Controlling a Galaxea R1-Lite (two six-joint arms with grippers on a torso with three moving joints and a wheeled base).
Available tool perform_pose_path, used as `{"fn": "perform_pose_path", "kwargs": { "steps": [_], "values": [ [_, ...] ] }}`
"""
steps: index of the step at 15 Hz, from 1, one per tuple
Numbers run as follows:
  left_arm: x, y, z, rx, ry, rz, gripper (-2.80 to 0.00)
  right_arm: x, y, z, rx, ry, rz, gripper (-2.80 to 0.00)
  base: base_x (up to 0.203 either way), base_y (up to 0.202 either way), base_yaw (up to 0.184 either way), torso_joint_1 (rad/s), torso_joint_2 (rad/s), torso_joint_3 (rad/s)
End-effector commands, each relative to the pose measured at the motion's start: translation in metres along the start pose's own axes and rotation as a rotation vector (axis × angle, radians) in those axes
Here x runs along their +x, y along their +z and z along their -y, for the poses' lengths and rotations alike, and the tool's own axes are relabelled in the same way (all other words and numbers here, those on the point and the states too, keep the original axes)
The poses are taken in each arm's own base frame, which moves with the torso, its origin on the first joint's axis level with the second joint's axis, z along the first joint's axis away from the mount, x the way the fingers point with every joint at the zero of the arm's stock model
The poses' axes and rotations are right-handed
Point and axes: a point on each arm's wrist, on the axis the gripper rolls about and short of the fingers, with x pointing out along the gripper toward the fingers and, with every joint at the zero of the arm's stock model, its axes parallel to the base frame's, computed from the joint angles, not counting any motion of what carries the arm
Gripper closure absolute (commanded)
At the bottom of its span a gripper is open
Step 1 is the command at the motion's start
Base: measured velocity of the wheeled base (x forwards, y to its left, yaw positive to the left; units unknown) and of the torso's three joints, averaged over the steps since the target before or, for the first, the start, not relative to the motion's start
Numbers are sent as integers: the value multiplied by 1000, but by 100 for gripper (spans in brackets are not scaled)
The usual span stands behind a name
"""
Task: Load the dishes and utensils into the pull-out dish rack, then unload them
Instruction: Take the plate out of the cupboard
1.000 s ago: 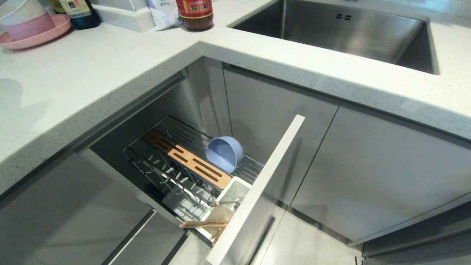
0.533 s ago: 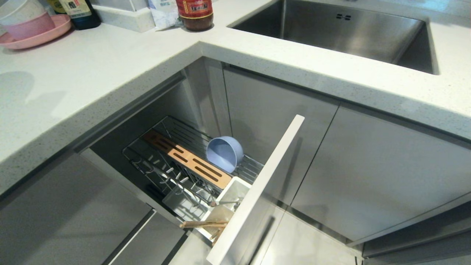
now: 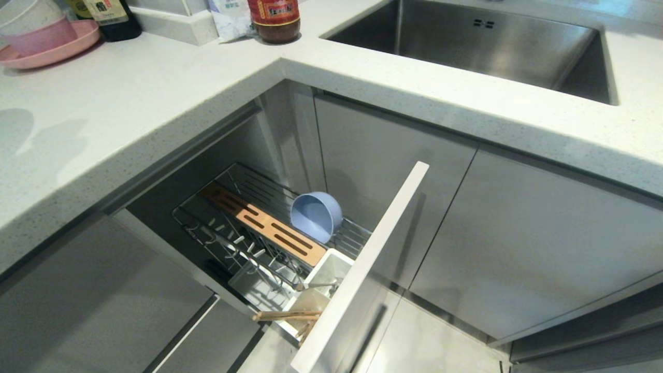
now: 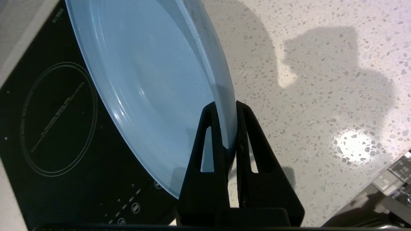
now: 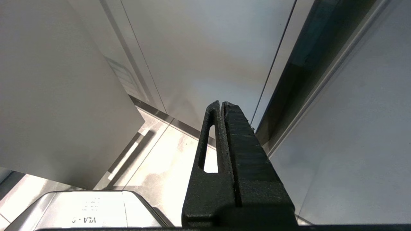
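Head view: pull-out dish rack drawn out under countertop. Blue-grey bowl tipped on wires beside wooden strip. Chopsticks and spoon in white cutlery cup behind front panel. No arm visible.

Left wrist view: left gripper clenched on rim of light blue plate; rim wedged between fingers, plate held on edge, tilted, above cooktop and speckled counter.

Right wrist view: right gripper pressed closed, empty, near cabinet fronts and floor.
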Motion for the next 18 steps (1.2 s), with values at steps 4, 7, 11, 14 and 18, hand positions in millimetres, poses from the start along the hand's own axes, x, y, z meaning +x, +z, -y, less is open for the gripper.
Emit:
{"fn": "perform_pose_path", "kwargs": {
  "steps": [4, 7, 11, 14, 18],
  "values": [
    [29, 11, 18, 44, -122, 10, 0, 0, 0, 0, 1, 0, 1, 0, 0, 0, 0, 0, 0, 0],
    [49, 19, 35, 85, -109, -15, 0, 0, 0, 0, 1, 0, 1, 0, 0, 0, 0, 0, 0, 0],
    [65, 21, 45, 117, -47, -62, 0, 0, -1, 0, 1, 0, 0, 0, 0, 0, 0, 0, 0, 0],
    [71, 23, 51, 131, -40, -71, 0, 0, -1, 0, -1, 0, 0, 0, 0, 0, 0, 0, 0, 0],
    [74, 23, 53, 136, -45, -72, -280, 0, 0, 0, 1, 0, 1, 0, 0, 0, 0, 0, 0, 0]
  ]
}}
